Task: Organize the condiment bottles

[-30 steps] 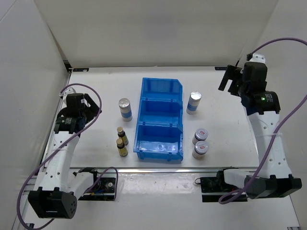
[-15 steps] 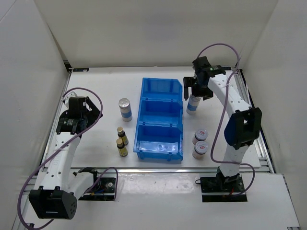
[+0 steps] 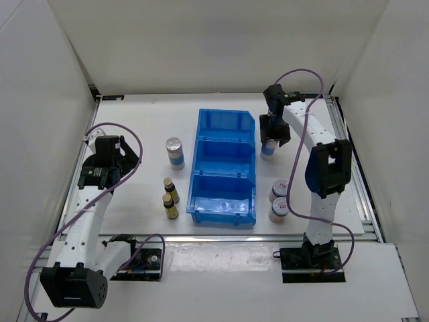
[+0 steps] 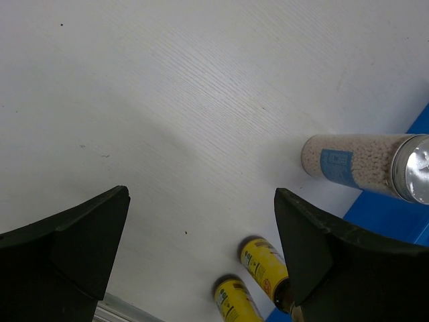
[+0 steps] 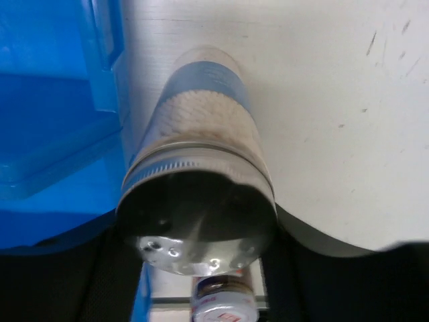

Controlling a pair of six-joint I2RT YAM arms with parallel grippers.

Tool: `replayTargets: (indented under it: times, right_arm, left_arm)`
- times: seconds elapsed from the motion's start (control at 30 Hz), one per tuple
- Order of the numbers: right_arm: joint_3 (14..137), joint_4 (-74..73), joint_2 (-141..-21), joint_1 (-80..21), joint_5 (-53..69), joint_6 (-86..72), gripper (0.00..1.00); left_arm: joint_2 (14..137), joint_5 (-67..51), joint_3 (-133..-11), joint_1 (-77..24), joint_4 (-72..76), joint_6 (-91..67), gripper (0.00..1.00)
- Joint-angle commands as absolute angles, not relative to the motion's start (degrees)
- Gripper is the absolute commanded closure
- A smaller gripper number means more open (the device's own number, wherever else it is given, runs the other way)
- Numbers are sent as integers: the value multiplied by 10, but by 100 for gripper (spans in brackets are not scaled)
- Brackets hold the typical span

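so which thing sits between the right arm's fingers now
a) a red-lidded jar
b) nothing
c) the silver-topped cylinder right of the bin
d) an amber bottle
c, the right wrist view shows the silver-topped cylinder standing between the right arm's fingers, beside the blue bin

from above, the right gripper (image 3: 270, 136) hides the top of the silver-topped cylinder (image 3: 268, 152); the right wrist view's bottom edge cuts off a red-marked jar (image 5: 224, 308).
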State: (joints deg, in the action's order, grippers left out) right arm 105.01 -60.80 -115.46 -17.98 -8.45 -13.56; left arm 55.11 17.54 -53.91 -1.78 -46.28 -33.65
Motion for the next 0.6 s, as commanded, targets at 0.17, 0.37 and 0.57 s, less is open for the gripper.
replayTargets:
  times: [0.17,0.37,0.57]
  right_arm:
    - [1145,-633,-1064,-183,-161,-164,71]
    - [1258,-633,-1077,-223,-135,-153,82]
    - [1348,-644,-1161,-260,-91,-155,83]
  left_arm:
    - [533,197,-535,-20,-461,-317,0]
    - [540,180,-535,-20,-450,-317,0]
    - [540,169,-535,-20,-445,-304,0]
